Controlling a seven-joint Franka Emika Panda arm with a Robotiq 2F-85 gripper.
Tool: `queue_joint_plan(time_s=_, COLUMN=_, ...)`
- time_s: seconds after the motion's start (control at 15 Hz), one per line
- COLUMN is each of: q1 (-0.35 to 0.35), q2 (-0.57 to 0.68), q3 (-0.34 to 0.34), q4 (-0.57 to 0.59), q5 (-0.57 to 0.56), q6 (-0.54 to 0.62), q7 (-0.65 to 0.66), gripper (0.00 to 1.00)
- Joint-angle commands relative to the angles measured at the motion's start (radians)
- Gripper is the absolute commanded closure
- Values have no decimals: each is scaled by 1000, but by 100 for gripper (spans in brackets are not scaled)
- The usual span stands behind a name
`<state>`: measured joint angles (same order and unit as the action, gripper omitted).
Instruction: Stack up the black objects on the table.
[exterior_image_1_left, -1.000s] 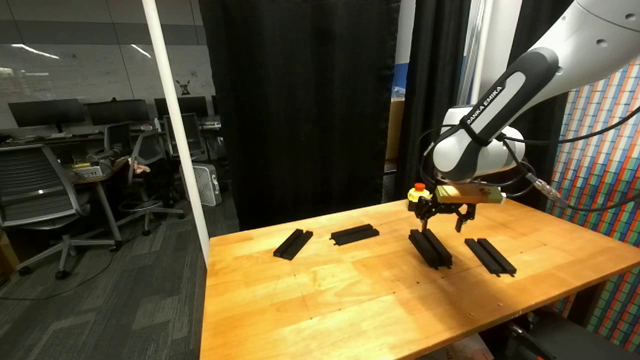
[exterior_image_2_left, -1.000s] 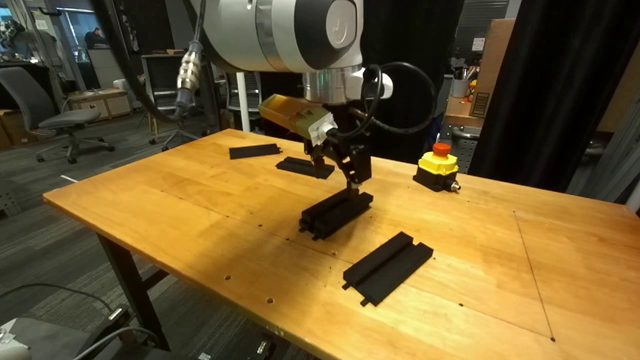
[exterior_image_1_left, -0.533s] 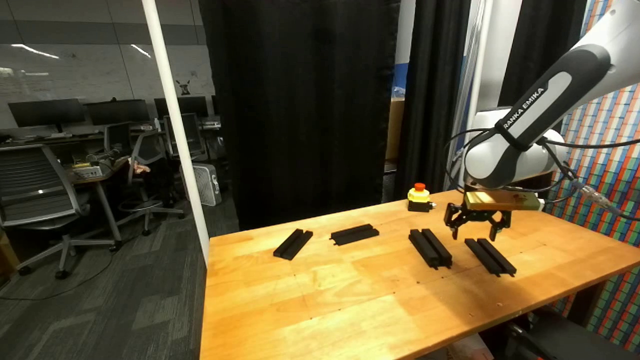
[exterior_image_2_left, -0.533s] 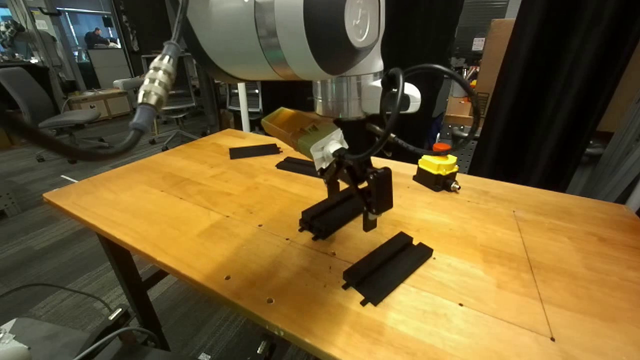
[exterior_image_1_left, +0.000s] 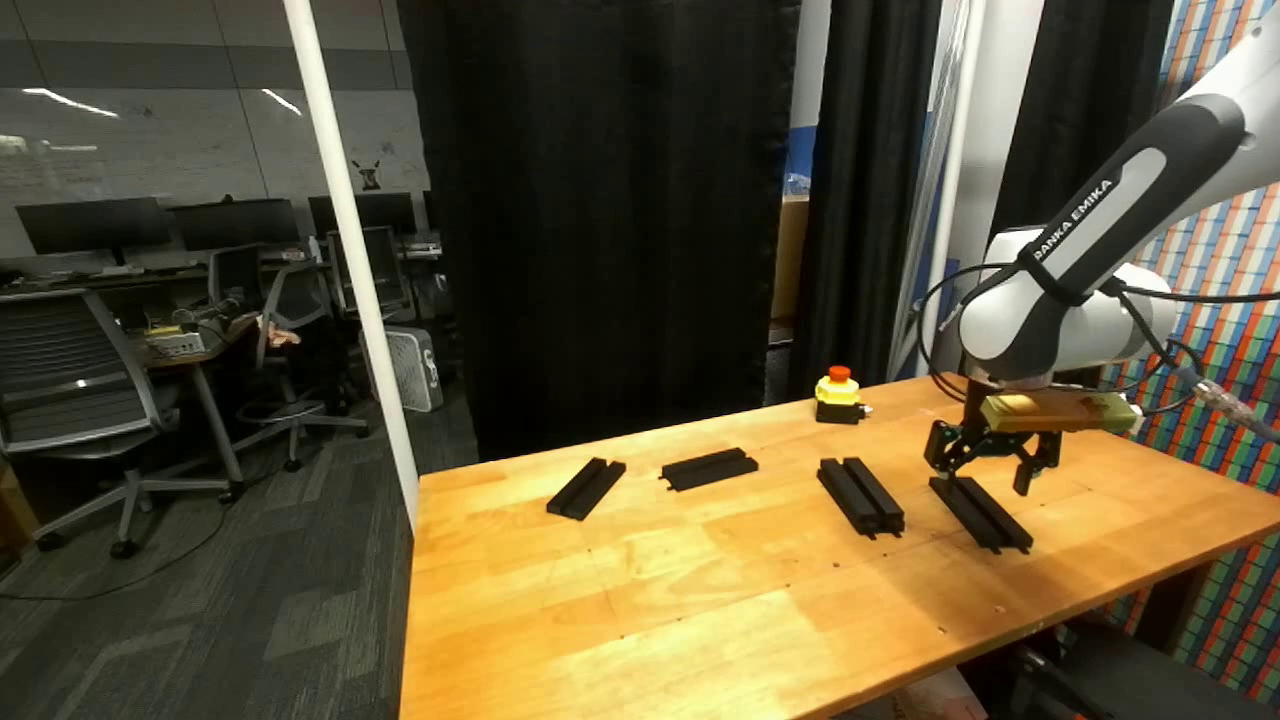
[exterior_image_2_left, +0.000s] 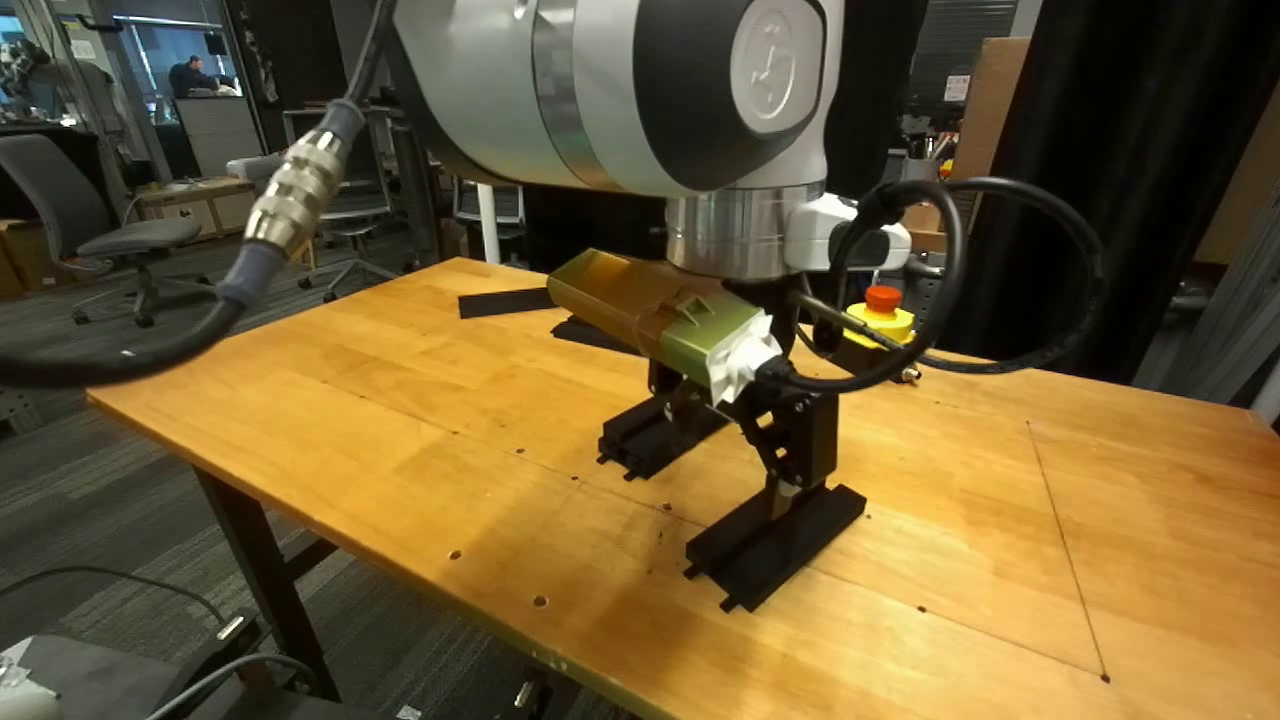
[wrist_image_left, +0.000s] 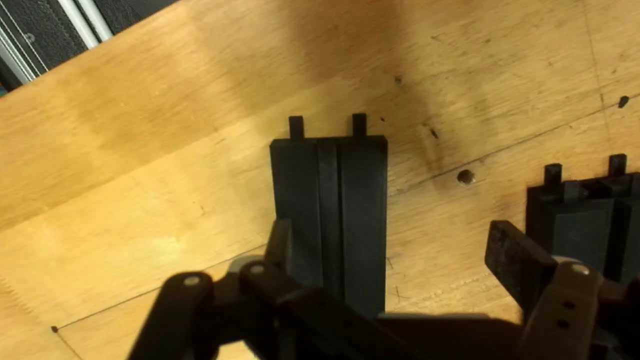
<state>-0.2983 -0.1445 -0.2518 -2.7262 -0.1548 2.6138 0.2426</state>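
The jaws gape wide and empty, partly over a black slab (exterior_image_1_left: 981, 514) on the counter (exterior_image_1_left: 690, 590); whether they touch it, I can't tell. From that slab, in an exterior view, a stack (exterior_image_1_left: 860, 497) of slabs sits at nine o'clock, a lone slab (exterior_image_1_left: 709, 468) and another slab (exterior_image_1_left: 587, 488) farther out the same way, the red-topped button (exterior_image_1_left: 838, 395) at ten.

White letters (exterior_image_1_left: 1075, 220) on the arm (exterior_image_1_left: 1132, 212), in an ext. view, read "RANKA EMIKA", next to a black strap (exterior_image_1_left: 1052, 281); an emblem (exterior_image_2_left: 770, 62) marks its round cap (exterior_image_2_left: 778, 72); a white bkgd tag (exterior_image_2_left: 956, 88), print too small to read.
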Motion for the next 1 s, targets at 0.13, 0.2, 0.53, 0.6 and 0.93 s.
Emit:
queue_joint_plan(time_s=0.13, q1=-2, q2=66, q3=-26, q4=27, q5=86, q6=12, q7=-117, gripper=0)
queue_joint_plan(time_s=0.2, q1=1, q2=82, q3=-27, q4=30, q5=100, q6=16, q7=-126, gripper=0)
queue_joint_plan(time_s=0.53, q1=4, q2=159, q3=-24, q4=52, q5=128, q6=29, q7=-133, gripper=0)
queue_joint_plan(time_s=0.6, q1=4, q2=172, q3=-24, q4=59, q5=126, q6=28, q7=-130, gripper=0)
queue_joint_plan(time_s=0.93, q1=5, q2=222, q3=-24, q4=90, q5=139, q6=34, q7=-141, gripper=0)
